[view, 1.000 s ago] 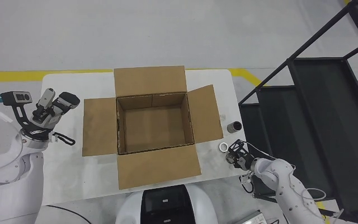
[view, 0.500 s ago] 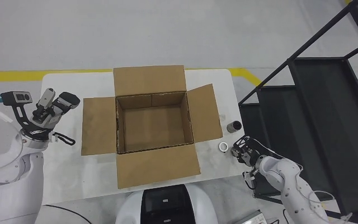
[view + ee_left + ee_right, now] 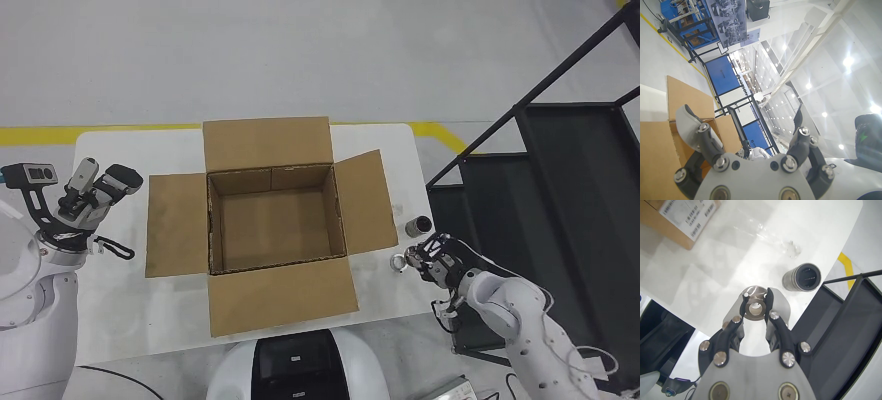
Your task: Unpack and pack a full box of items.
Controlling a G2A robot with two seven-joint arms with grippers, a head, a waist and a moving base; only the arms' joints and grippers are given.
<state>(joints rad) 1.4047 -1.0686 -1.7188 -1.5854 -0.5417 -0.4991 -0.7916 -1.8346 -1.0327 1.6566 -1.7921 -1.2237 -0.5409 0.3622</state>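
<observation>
Brown cardboard box (image 3: 268, 145) in the middle of the white table (image 3: 120, 300), all four flaps folded out flat, most likely to keep the way in wide and easy. Bare inside, so probably unpacked and waiting for packing.

Just right of the box, near its front corner: small silver metal ring (image 3: 749, 314), wide foot down, narrow neck up. Pinched on both sides by the black pads of the right gripper (image 3: 755, 303), clamped on the neck, a good spot for a firm hold. Cannot tell if lifted off the table or not.

Also right of the box, a bit farther back than the ring: round grey tube (image 3: 800, 277), standing on end, dark hole up, not touched. Probably parked close to the box for a short trip back in.

Left of the box, well away: left gripper (image 3: 742, 113), fingers spread wide, nothing between them, pointing up and out of the way.

Writing: white sticker (image 3: 685, 217) with black bar codes and tiny print on one box flap, too small to read. Far behind the box, blue panels (image 3: 723, 73) with white print, left unread.
</observation>
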